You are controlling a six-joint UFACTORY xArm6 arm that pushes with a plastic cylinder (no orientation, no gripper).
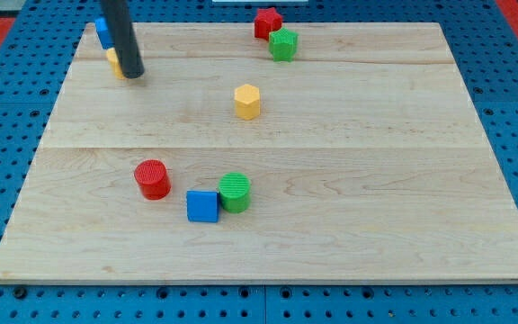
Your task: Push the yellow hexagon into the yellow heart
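Observation:
The yellow hexagon (247,101) sits alone on the wooden board, a little above the middle. My tip (132,75) is at the view's upper left, far left of the hexagon. A yellow block (113,61), mostly hidden behind the rod, touches the rod's left side; its shape cannot be made out. A blue block (103,34) is just above it, also partly hidden.
A red block (267,22) and a green block (283,44) sit together at the top edge. A red cylinder (152,178), a blue cube (202,206) and a green cylinder (235,192) sit at the lower middle. The board (376,180) lies on a blue pegboard.

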